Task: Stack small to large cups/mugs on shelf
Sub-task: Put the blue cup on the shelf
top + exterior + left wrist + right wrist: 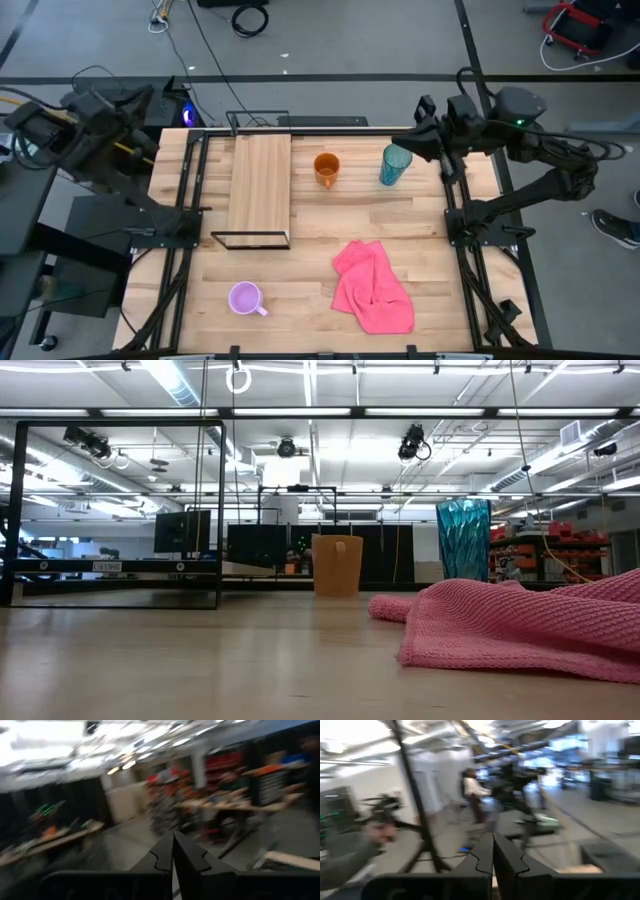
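Claw (493,851) of the right arm is moving, closed and empty, well above the level of the teal tumbler (394,165); the left claw (173,851), likewise closed, is moving off the surface (300,270); the fingers should be opened wide before the lilac mug (245,298) is approached.

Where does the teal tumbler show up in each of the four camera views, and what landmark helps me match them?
High view: teal tumbler stands upright at the table's far edge, right of centre, well below the right gripper.
Low view: tumbler right of centre, behind the pink cloth.
Left wrist view: not in it.
Right wrist view: not in it.
Shared landmark: the orange mug, beside the tumbler on its left in both the high and low views.
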`<state>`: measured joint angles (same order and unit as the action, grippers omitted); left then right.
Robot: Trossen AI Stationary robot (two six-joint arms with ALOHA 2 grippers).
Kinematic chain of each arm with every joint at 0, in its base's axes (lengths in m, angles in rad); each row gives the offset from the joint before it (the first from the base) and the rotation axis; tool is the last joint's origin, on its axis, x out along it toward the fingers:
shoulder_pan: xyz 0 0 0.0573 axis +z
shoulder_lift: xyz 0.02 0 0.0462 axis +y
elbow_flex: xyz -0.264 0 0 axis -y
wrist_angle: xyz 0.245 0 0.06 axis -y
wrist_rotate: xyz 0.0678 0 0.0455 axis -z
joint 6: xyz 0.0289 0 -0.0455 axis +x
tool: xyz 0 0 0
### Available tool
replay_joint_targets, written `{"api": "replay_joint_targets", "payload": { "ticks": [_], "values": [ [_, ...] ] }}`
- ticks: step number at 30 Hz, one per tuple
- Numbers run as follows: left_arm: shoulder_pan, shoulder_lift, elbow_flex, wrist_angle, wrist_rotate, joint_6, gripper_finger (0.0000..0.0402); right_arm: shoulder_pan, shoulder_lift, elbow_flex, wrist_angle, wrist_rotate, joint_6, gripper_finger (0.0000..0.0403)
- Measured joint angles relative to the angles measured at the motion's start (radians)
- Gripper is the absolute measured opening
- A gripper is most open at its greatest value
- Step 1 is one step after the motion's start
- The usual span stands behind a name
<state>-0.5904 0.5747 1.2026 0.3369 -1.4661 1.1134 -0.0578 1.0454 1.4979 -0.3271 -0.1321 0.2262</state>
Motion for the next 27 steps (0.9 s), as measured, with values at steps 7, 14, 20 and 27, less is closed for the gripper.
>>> {"api": "replay_joint_targets", "payload": {
  "ticks": [7,14,20,27],
  "values": [
    [0.274,0.002,0.000,0.012,-0.004,-0.010,0.0007,-0.043,-0.019,0.000,-0.072,0.296,-0.045,0.0016],
    [0.602,-0.022,0.000,0.012,-0.014,-0.007,0.0010,-0.109,-0.061,0.000,-0.082,0.450,-0.071,0.0016],
    [0.830,-0.062,0.001,0.011,-0.021,-0.011,0.0011,-0.137,-0.098,0.000,-0.114,0.527,-0.072,0.0016],
    [1.007,-0.124,0.001,0.012,-0.024,-0.066,0.0032,-0.138,-0.126,0.000,-0.188,0.682,-0.073,0.0016]
  ]
}}
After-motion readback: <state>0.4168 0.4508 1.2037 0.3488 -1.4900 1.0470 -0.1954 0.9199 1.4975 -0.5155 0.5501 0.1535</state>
